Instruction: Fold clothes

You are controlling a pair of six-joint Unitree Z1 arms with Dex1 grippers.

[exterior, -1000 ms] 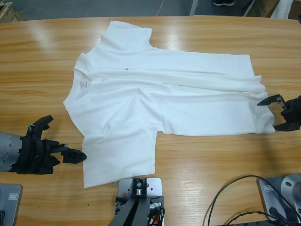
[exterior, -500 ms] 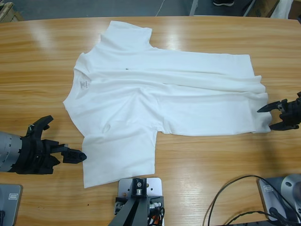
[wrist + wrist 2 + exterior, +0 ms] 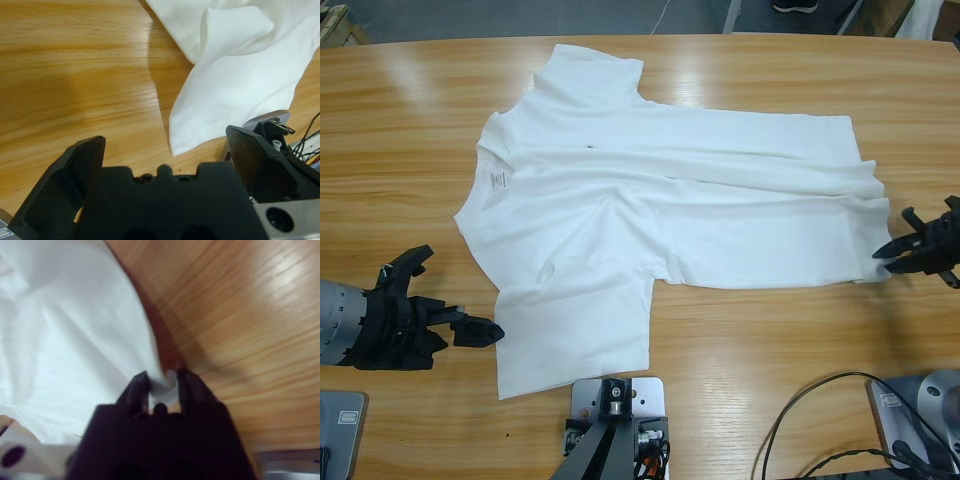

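While its 2 jaws seem closed on the hem corner, the right gripper holds the T-shirt, which lies spread on the table. The left gripper waits wide open and holds nothing, beside the near sleeve.

White T-shirt spread flat, a gripper at each end.

I see the T-shirt lying across the wooden table, collar end toward my left gripper, whose jaws stand apart just beside the near sleeve. My right gripper holds the hem corner; its jaws are closed on it.
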